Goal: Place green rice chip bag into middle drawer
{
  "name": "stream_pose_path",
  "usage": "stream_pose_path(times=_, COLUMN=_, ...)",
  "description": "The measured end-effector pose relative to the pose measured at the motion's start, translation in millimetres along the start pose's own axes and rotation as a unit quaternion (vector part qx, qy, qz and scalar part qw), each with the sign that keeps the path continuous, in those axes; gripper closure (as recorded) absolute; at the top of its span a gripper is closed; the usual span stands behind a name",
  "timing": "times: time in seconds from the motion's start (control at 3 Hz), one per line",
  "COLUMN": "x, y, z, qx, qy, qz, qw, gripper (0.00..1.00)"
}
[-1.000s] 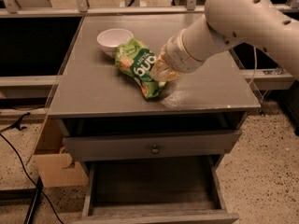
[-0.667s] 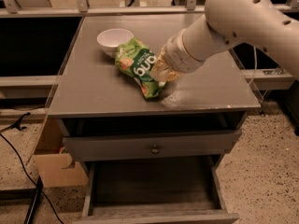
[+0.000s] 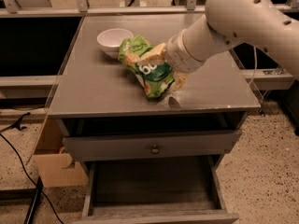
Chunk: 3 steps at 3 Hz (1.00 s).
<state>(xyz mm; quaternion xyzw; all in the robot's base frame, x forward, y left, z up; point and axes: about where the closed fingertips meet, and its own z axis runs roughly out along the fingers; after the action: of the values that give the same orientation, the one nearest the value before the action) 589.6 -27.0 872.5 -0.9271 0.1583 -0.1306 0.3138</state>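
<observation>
Camera view: the end effector [image 3: 167, 68] is at the green rice chip bag [image 3: 148, 71], mid-frame on the surface [image 3: 93, 92]; whether it grasps, I cannot tell. The crinkly film could slip loose before reaching the open drawer [image 3: 154, 181] at the bottom of the frame.

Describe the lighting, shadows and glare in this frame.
Camera view: dim, warm light; a pale sheen on the tabletop beside the green rice chip bag, where the tool sits; the floor of the open drawer lies in shadow.
</observation>
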Motion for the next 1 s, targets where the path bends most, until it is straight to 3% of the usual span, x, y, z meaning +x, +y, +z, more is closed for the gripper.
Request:
stream_pose_path(times=0.67, x=-0.3, y=-1.0, z=-0.6, qx=0.000, qy=0.002, qz=-0.001, qw=1.0000, gripper=0.00)
stream_pose_path(times=1.0, x=4.6, y=-2.5, z=-5.0, qx=0.004, qy=0.020, qz=-0.005, qw=0.9998, gripper=0.00)
